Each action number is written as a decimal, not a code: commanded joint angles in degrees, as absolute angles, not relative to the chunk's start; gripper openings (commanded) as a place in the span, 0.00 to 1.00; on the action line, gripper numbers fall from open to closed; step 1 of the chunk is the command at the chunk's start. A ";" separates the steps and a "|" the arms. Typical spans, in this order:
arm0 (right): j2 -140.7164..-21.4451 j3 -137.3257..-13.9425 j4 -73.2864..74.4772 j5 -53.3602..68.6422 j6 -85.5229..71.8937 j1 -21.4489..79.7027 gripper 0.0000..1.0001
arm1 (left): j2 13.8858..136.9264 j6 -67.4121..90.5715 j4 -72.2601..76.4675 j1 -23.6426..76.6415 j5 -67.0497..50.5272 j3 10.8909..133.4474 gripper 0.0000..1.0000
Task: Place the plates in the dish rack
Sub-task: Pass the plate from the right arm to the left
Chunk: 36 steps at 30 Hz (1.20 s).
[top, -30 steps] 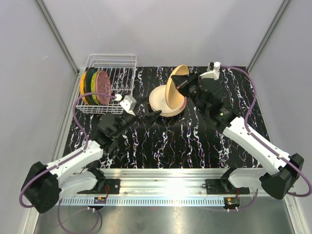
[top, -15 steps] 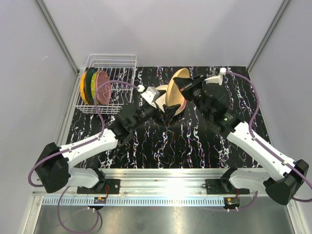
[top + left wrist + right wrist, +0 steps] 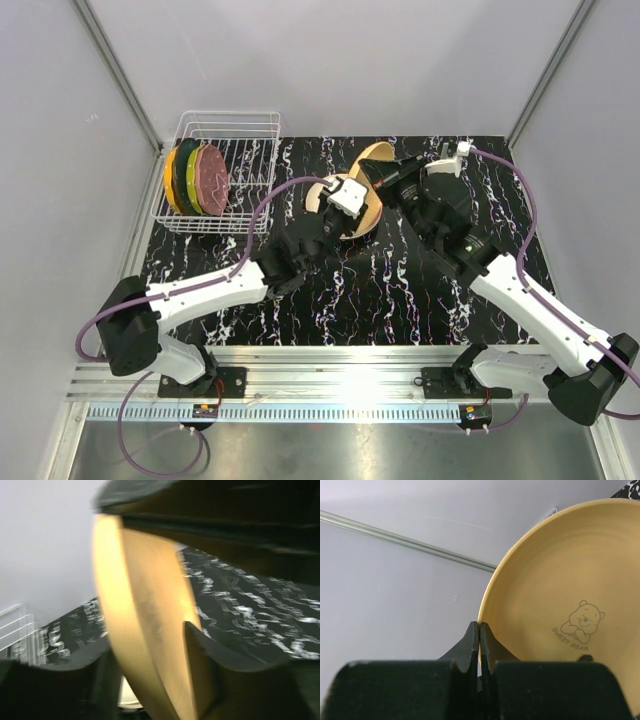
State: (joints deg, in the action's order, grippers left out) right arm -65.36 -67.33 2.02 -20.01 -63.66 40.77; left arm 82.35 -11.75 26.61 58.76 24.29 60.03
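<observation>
Right of the dish rack (image 3: 255, 160), the right fingers (image 3: 470, 652) pinch the upright tan plate (image 3: 560, 605) by its rim. The left fingers (image 3: 210, 680) straddle it, and they are still closing, not yet gripping it.

The only words that are showing legibly are in the right wrist view: "SWEET DEAR", in small dark capitals, is running on a slant across the face of the yellow plate (image 3: 545, 580), just beneath a bear drawing (image 3: 583, 616) toward the plate's lower right. In the left wrist view this plate is appearing too blurred for any print to be read
</observation>
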 commanded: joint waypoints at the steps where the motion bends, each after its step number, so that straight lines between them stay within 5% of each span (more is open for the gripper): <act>1: -62.75 -67.24 -1.41 -20.83 -65.56 41.05 0.00 | 81.39 -14.15 29.79 59.06 29.09 61.61 0.40; 5: -63.02 -67.32 -1.14 -20.04 -66.01 41.22 0.00 | 81.30 -13.54 30.67 59.15 32.16 61.00 0.03; 7: -63.10 -67.33 -0.97 -19.95 -66.27 41.22 0.00 | 81.21 -13.01 30.67 59.15 34.09 60.82 0.00; 10: -63.11 -67.59 -0.70 -19.95 -66.01 41.22 0.26 | 81.21 -13.88 30.85 59.15 36.55 60.47 0.00; 11: -63.02 -67.67 -0.44 -20.21 -65.92 41.22 0.46 | 81.30 -14.50 31.02 59.15 37.17 60.38 0.00; 15: -62.58 -68.55 2.54 -21.27 -65.83 41.13 0.70 | 80.25 -17.92 33.92 58.89 41.30 58.81 0.00; 22: -59.60 -66.27 4.39 -22.41 -65.66 41.13 0.76 | 75.86 -14.86 29.88 51.69 40.70 58.54 0.00; 36: -47.11 -57.13 8.61 -29.36 -55.73 41.13 0.84 | 69.96 -18.89 12.57 21.72 25.93 57.49 0.00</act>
State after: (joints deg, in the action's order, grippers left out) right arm -48.01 -58.24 7.62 -26.06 -59.88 40.88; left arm 70.61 -17.87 14.74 25.61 31.22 57.60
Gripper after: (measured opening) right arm 0.832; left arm 0.231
